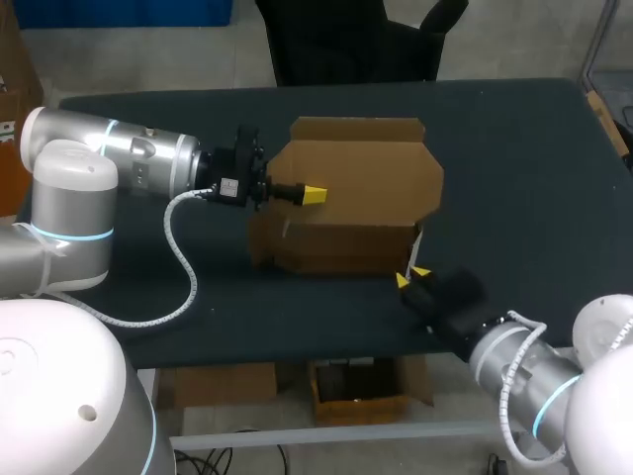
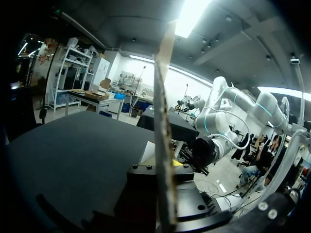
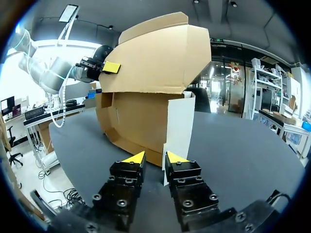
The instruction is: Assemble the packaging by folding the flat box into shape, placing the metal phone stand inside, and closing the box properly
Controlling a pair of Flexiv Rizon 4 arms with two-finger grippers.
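**A:** What is over on the left?

**B:** The left arm (image 1: 109,163) lies level above the dark counter (image 1: 514,148). The left claw (image 1: 311,195) is clamped on the top flap (image 1: 376,183) of the cardboard box (image 1: 336,247), close to the flap's left edge. From that wrist, the flap shows edge-on and runs up between the two fingers.

**A:** And the box itself?

**B:** It stands in the middle of the counter, only partly folded into shape. The top flap is tilted over it, and a second flap (image 1: 356,130) stands along the far side. A white panel (image 1: 419,240) stands upright at the front right corner.

**A:** And on the right?

**B:** The right arm (image 1: 514,356) comes in from the near right corner. The right claw (image 1: 413,276) sits low over the counter, just in front of the box's corner. Its fingers are slightly apart and hold nothing. The white panel stands just ahead of the gap, but I can't tell whether it touches a finger.
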